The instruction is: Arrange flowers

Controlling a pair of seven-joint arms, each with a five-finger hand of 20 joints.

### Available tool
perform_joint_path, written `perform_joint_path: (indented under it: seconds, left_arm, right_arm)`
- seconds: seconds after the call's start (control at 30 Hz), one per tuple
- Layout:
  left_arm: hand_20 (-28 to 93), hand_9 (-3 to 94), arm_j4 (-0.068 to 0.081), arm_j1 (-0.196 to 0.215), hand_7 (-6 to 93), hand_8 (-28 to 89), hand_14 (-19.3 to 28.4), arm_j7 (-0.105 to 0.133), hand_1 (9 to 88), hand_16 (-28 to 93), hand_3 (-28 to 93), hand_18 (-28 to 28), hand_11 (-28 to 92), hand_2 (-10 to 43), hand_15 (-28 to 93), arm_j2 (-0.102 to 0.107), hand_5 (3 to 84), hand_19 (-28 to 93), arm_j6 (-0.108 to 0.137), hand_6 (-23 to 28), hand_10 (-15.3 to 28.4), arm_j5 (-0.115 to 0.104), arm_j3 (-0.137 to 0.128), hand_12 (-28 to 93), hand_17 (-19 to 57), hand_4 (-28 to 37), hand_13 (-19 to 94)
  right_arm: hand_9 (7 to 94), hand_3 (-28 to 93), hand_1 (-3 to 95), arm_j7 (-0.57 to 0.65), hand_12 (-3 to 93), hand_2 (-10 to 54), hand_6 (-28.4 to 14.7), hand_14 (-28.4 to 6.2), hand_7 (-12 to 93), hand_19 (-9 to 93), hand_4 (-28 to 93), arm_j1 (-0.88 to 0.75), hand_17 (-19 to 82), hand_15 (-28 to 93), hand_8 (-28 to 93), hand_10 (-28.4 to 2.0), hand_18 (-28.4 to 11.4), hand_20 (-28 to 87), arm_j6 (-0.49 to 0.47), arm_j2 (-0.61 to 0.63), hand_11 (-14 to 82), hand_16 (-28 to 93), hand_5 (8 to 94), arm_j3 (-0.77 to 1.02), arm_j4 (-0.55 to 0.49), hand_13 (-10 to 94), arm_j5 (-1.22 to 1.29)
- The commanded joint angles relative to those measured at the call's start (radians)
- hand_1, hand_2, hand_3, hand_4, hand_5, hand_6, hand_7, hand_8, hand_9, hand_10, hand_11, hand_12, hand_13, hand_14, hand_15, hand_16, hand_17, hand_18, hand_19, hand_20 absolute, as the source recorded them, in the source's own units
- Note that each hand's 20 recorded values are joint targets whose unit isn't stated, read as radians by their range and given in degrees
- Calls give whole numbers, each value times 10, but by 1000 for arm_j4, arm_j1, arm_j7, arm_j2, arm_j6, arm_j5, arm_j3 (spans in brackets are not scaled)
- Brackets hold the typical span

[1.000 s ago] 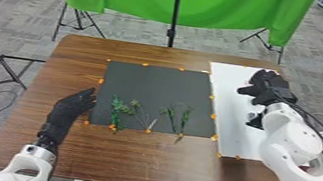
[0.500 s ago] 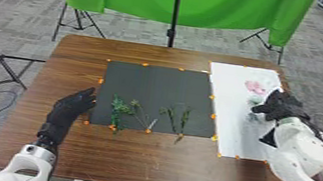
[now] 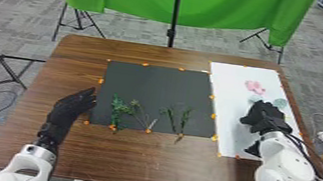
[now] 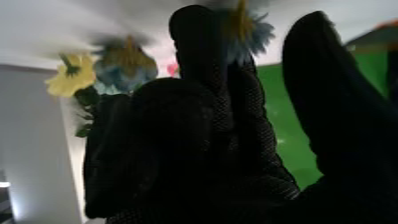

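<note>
No word, number, label, brand or sign can be read here — neither in the head view, nor in the right wrist view.

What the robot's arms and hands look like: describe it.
The left arm and right arm are white with rounded shells, dark round spots marking the right one. Dark cables run along its wrist. The left hand and right hand wear black fabric, finely textured up close.
</note>
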Motion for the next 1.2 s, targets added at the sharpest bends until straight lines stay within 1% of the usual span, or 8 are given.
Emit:
perform_joint_path:
  seconds: [0.03, 0.2, 0.3, 0.37, 0.57, 0.67, 0.9, 1.2]
  left_arm:
    - [162, 382, 4, 13, 78, -47, 168, 72, 245, 41, 635, 140, 104, -18, 151, 1, 407, 54, 96, 35, 119, -13, 11, 141, 3, -246, 283]
    - [160, 380, 5, 12, 81, -49, 150, 190, 247, 32, 645, 121, 109, -19, 135, 16, 410, 46, 271, 37, 120, -58, 30, 141, 28, -246, 271]
    - [163, 373, 3, 17, 83, -50, 140, 240, 249, 26, 645, 105, 109, -18, 116, 20, 410, 46, 343, 37, 119, -95, 28, 138, 51, -249, 261]
    - [173, 370, 0, 24, 87, -51, 139, 257, 250, 26, 645, 99, 111, -18, 109, 19, 411, 44, 367, 38, 119, -116, 22, 136, 64, -256, 261]
    - [181, 375, -10, 47, 96, -57, 136, 240, 235, 22, 656, 91, 124, 1, 114, 23, 421, 39, 348, 44, 121, -149, -2, 131, 80, -272, 271]
    - [183, 386, -9, 38, 90, -59, 139, 227, 208, 20, 638, 91, 127, 31, 117, 34, 421, 36, 326, 47, 125, -146, -3, 127, 77, -280, 274]
    - [177, 397, -8, 33, 63, -59, 143, 252, 192, 18, 608, 89, 125, 87, 120, 55, 399, 30, 340, 50, 128, -178, 14, 124, 72, -282, 278]
    - [177, 403, -12, 39, 55, -64, 146, 233, 209, 15, 553, 89, 124, 218, 126, 55, 382, 33, 338, 47, 129, -199, 26, 118, 72, -283, 284]
  right_arm:
    - [864, 496, 628, -38, 472, -95, -24, -38, 163, 932, -85, 50, 640, 630, 176, -103, -118, 588, 119, 14, 137, 352, 760, -61, 21, 865, -41]
    - [900, 499, 665, -96, 480, -95, -25, -26, 181, 932, -97, 206, 656, 615, 188, -95, -114, 582, 158, 32, 135, 354, 796, -140, -37, 889, -15]
    - [903, 499, 666, -151, 481, -95, -25, -24, 180, 932, -96, 362, 659, 611, 190, -94, -113, 585, 155, 12, 133, 356, 799, -260, -64, 892, 33]
    - [904, 501, 664, -198, 481, -95, -25, -23, 179, 932, -94, 493, 661, 610, 190, -94, -110, 586, 142, -34, 132, 359, 800, -372, -51, 893, 67]
    - [906, 511, 657, -335, 483, -95, -21, -21, 181, 932, -98, 815, 662, 608, 191, -94, -109, 591, 79, -273, 128, 366, 800, -677, 90, 895, 289]
    - [908, 522, 650, -358, 484, -95, -18, -20, 184, 932, -105, 884, 665, 610, 192, -93, -108, 594, 43, -377, 127, 369, 800, -758, 166, 897, 373]
    - [908, 534, 642, -394, 488, -95, -14, -20, 191, 932, -118, 950, 666, 615, 194, -89, -109, 608, 43, -491, 128, 372, 796, -879, 268, 897, 359]
    - [892, 536, 625, -372, 492, -95, -12, -22, 192, 932, -126, 926, 658, 624, 189, -88, -113, 621, -33, -550, 125, 379, 776, -904, 375, 885, 335]
